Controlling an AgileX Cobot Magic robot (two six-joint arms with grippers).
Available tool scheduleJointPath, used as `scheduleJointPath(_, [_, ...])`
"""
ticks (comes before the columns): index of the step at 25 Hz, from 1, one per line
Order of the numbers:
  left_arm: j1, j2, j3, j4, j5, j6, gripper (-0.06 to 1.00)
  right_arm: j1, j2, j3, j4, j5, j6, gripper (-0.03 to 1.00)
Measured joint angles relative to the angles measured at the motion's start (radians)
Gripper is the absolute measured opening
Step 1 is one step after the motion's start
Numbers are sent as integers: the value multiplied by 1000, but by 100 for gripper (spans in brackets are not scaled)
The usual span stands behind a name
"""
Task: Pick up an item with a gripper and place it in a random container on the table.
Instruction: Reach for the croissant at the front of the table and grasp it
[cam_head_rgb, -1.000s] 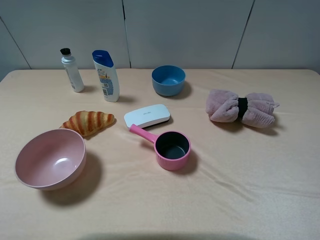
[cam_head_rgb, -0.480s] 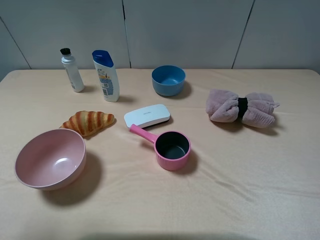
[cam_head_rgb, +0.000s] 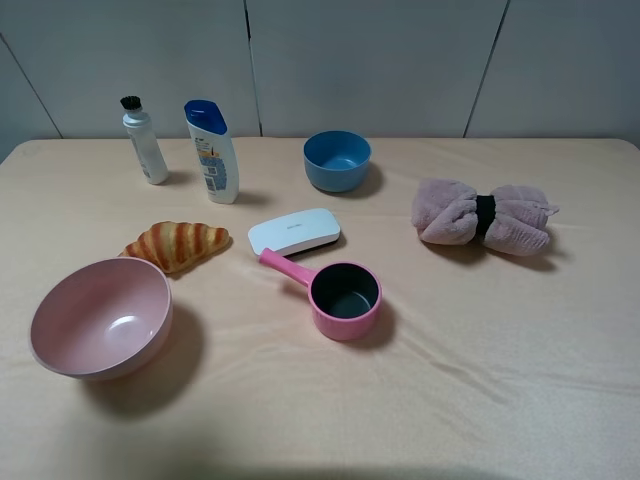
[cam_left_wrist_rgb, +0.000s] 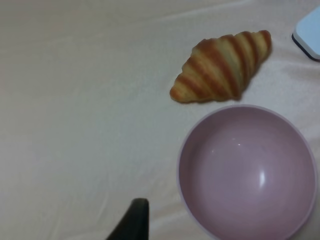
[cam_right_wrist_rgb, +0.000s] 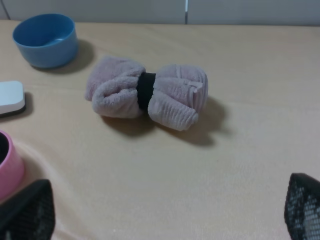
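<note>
The golden-brown croissant (cam_head_rgb: 177, 244) lies on the table (cam_head_rgb: 500, 340) at the left, just beyond the large pale-pink bowl (cam_head_rgb: 100, 317). The left wrist view shows the croissant (cam_left_wrist_rgb: 222, 66) beside the empty bowl (cam_left_wrist_rgb: 247, 172), apart from it. Only one black fingertip (cam_left_wrist_rgb: 134, 222) of my left gripper shows there, near the bowl's rim and above the cloth. My right gripper (cam_right_wrist_rgb: 165, 220) is open and empty, its two fingers far apart over the cloth, short of a rolled towel (cam_right_wrist_rgb: 146, 92). Neither arm shows in the exterior high view.
A white oblong case (cam_head_rgb: 293, 231) and a pink saucepan (cam_head_rgb: 338, 293) sit mid-table. A blue bowl (cam_head_rgb: 337, 160), a shampoo bottle (cam_head_rgb: 214, 151) and a small clear bottle (cam_head_rgb: 144, 140) stand at the back. A rolled pinkish towel (cam_head_rgb: 484, 217) lies at the right.
</note>
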Motion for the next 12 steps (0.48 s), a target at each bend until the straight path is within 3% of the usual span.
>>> scheduleJointPath(12, [-75, 325, -151, -2, 5, 76, 100, 0, 0, 0, 0, 0, 0, 69])
